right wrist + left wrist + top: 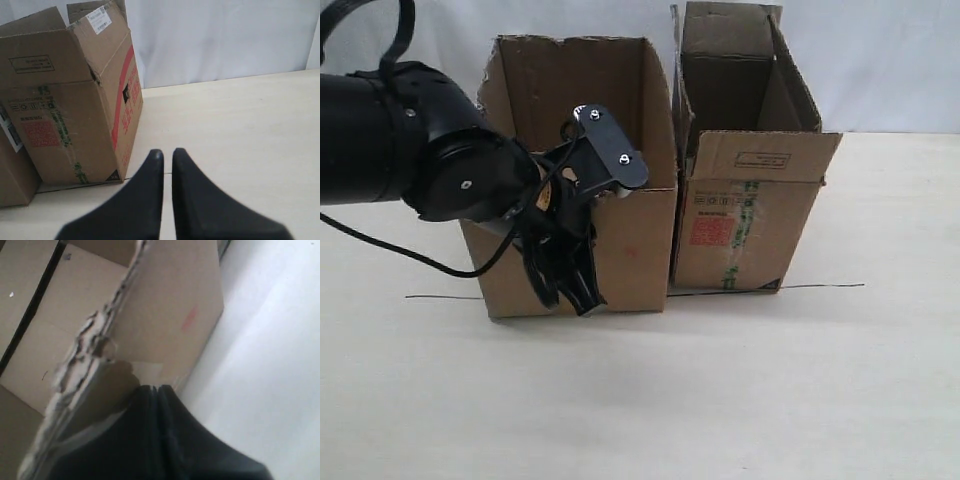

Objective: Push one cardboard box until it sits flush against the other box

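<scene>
Exterior view, read from left to right. The left arm [380,140] reaches in from the left edge, and the left gripper [570,290] hangs fingers-down in front of the near face of the cardboard box [630,240], toward that face's left part. Its fingers are pressed together and hold nothing. Whether they touch the cardboard cannot be told.

The cardboard box stands left of centre on the table [720,400], its open top ragged. Just right of it stands the other box [740,215], with the red sticker on its near face. The two side walls look as if they meet at the base, or are parted by only a thin seam (the top edges seem to lean slightly apart). A thin dark line [820,287] runs along the table under the other box's near edge; the cardboard box's near edge sticks out in front of it.

The right gripper [167,152], seen only in its wrist view, sits to the near right of the other box. Its fingers are drawn almost together and carry nothing.

Judged step: pushing the cardboard box back into line with the other box. The push is best applied low on the cardboard box's near face, midway between left and right, and directed straight back until its near edge meets the line. A high or off-centre push risks buckling the torn wall or turning the box.
</scene>
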You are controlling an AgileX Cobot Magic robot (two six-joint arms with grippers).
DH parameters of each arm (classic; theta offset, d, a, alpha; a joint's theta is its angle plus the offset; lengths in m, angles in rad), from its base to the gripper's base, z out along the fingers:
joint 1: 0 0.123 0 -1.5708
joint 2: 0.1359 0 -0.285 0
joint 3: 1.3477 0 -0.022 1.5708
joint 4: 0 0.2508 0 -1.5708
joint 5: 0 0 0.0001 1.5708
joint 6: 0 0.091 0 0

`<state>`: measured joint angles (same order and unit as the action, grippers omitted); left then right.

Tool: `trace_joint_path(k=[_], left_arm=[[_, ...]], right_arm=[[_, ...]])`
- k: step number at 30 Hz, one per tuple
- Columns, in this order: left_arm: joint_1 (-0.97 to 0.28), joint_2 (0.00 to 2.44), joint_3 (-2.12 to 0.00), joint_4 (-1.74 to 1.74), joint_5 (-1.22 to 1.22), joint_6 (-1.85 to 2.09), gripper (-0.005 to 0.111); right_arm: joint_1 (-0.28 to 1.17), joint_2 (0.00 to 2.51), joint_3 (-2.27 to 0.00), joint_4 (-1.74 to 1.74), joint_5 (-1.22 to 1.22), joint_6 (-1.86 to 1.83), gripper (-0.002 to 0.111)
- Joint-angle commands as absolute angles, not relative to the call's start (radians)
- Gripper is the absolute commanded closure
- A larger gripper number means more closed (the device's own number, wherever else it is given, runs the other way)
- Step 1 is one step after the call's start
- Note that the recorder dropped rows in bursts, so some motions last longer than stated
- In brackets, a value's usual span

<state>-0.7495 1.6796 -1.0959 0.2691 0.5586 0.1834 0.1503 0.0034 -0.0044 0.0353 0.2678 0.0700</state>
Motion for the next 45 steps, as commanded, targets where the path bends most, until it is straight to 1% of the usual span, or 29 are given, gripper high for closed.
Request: trace_joint_path(k=[1, 14, 19, 22, 26, 29, 31, 34, 37, 39, 42, 45], left_arm=[[-0.727, 1.716, -1.127, 0.287, 0.541, 0.183, 0.107], [-0.676, 1.722, -1.13, 0.302, 0.484, 0.185, 0.107], [-0.676, 1.705, -1.13, 0.189, 0.553, 0.185, 0.107], [-0.676, 1.65, -1.13, 0.038, 0.653, 0.262, 0.107], [-0.676, 1.501, -1.13, -0.183, 0.734, 0.39, 0.107], [-0.673, 1.331, -1.13, -0.187, 0.8, 0.352, 0.107], [-0.673, 1.207, -1.12, -0.093, 0.774, 0.237, 0.107], [-0.673, 0.994, -1.057, 0.198, 0.64, -0.105, 0.107], [-0.673, 0.8, -0.939, 0.555, 0.546, -0.45, 0.107], [-0.673, 0.696, -0.818, 0.749, 0.5, -0.65, 0.107], [-0.673, 0.629, -0.626, 0.968, 0.439, -0.83, 0.107], [-0.673, 0.662, -0.463, 1.228, 0.368, -0.897, 0.107]], right_arm=[[0.153, 0.0, 0.0, 0.036, 0.262, 0.06, 0.103], [0.153, 0.0, 0.0, 0.036, 0.262, 0.06, 0.103], [0.153, 0.0, 0.0, 0.036, 0.262, 0.06, 0.103], [0.153, 0.0, 0.0, 0.036, 0.262, 0.06, 0.103], [0.153, 0.0, 0.0, 0.036, 0.262, 0.06, 0.103], [0.153, 0.0, 0.0, 0.036, 0.262, 0.06, 0.103], [0.153, 0.0, 0.0, 0.036, 0.262, 0.06, 0.103], [0.153, 0.0, 0.0, 0.036, 0.262, 0.06, 0.103], [0.153, 0.0, 0.0, 0.036, 0.262, 0.06, 0.103], [0.153, 0.0, 0.0, 0.036, 0.262, 0.06, 0.103], [0.153, 0.0, 0.0, 0.036, 0.262, 0.06, 0.103], [0.153, 0.0, 0.0, 0.036, 0.262, 0.06, 0.103]])
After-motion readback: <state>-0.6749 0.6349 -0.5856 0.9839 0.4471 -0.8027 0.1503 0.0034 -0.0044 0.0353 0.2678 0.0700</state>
